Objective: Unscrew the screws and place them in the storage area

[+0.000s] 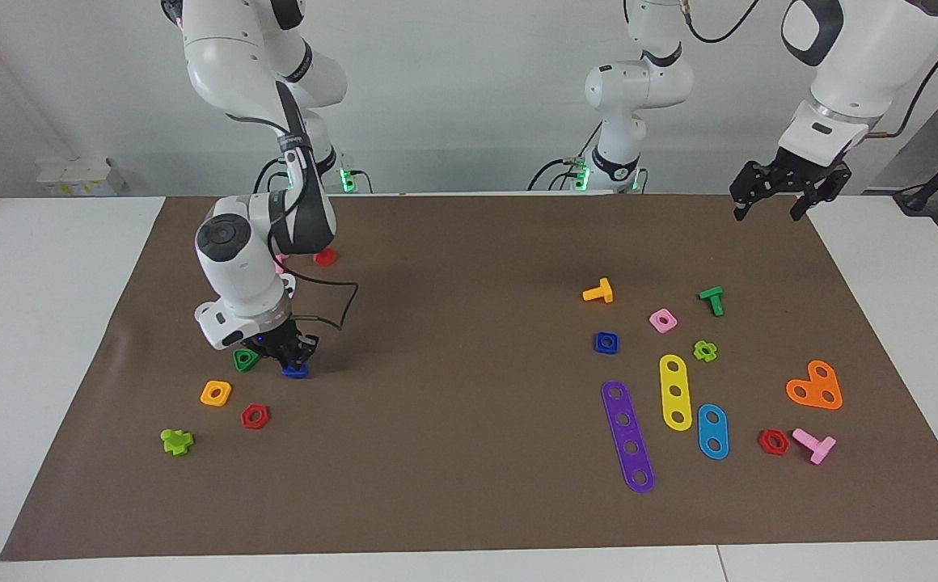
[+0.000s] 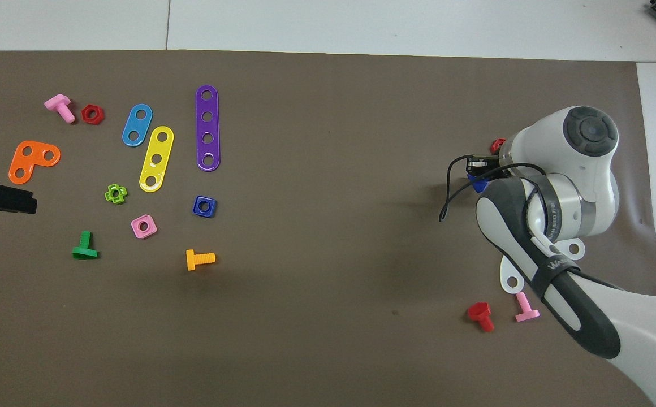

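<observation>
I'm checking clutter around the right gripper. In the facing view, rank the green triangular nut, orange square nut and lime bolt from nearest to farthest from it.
Right gripper, down at the mat:
1. Green triangular nut, right beside it.
2. Orange square nut, farther from the robots.
3. Lime bolt, nearest the mat's corner.

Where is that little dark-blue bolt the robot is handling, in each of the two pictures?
Facing view: the dark-blue bolt sits low at the right pincer, beside the green triangular nut.
Overhead view: only a blue sliver of it peeks out beside the right arm's wrist.
Shared landmark: the purple strip, toward the left arm's end of the table.
</observation>
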Available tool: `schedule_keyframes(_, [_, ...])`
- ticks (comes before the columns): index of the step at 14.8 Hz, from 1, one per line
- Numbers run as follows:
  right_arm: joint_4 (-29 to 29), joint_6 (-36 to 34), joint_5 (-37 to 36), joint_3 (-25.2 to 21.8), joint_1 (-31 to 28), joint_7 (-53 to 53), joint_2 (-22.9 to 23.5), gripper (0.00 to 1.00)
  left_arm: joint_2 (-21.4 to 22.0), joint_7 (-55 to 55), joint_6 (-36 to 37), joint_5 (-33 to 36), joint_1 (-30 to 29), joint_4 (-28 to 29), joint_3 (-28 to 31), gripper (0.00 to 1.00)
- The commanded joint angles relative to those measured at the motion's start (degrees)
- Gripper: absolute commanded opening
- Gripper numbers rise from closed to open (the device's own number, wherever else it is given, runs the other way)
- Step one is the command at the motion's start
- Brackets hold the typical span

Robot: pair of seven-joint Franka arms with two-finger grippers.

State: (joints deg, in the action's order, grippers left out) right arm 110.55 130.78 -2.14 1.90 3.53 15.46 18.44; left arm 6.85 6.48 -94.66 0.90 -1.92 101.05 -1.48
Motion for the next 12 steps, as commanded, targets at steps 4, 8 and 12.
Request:
schedule_keyframes(4, [2.21,0.88,1.35,0.65,-0.8,-1.49,-2.18,0.7,-0.09,-0.5,1.5,-0.99,0.25,-0.59,0.08,0.97])
schedule_keyframes(8, [1.16,0.0,1.35,0.47,-0.71,-0.96,-6.91,0.89,0.09,-0.5,1.24,-1.08,0.34,-0.33,0.08,0.97])
schedule_keyframes(12, [-0.77,-5.07,1.35,0.29,-0.71,0.35,-12.71,0.96,-0.52,-0.68,1.49,-3.01,0.34,-0.94,-0.01,0.96])
